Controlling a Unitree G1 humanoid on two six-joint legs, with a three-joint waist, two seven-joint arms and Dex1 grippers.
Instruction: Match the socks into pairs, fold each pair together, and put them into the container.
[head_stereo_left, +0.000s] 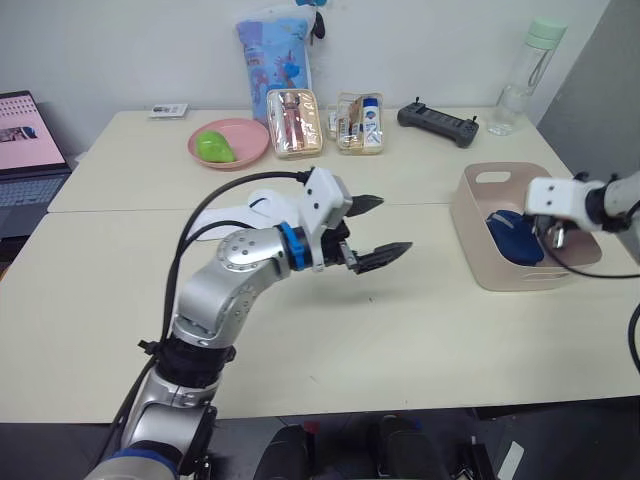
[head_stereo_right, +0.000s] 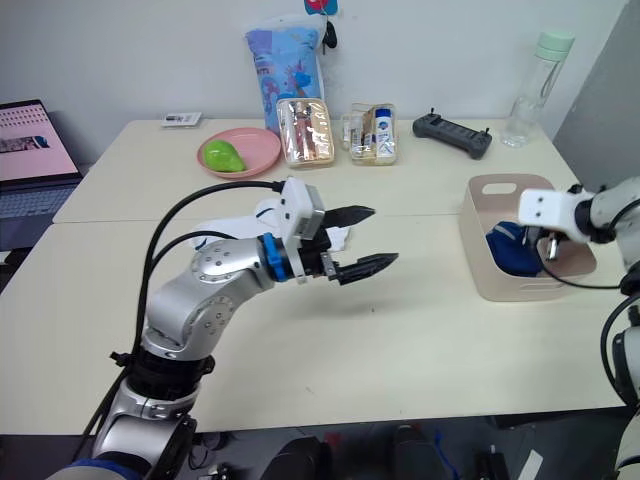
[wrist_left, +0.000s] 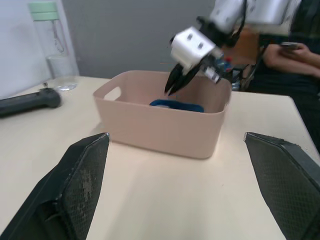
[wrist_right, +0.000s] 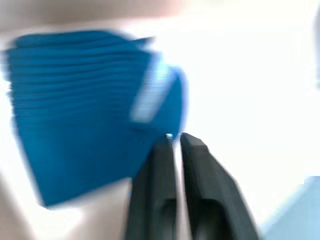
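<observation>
While the left gripper (head_stereo_left: 385, 228) gapes empty, right gripper (wrist_left: 176, 85) jaws nearly closed over blue socks (wrist_right: 85, 105).

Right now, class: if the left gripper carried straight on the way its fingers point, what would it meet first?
Probably the pink container. The left gripper is open above bare table, aimed at the tub's near wall, with nothing between. The right gripper hangs over the blue socks inside.

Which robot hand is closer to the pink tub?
The right one. The right gripper hangs inside the pink tub, just above a folded dark blue sock. The left gripper hovers over the table's middle, well apart from the tub.
</observation>
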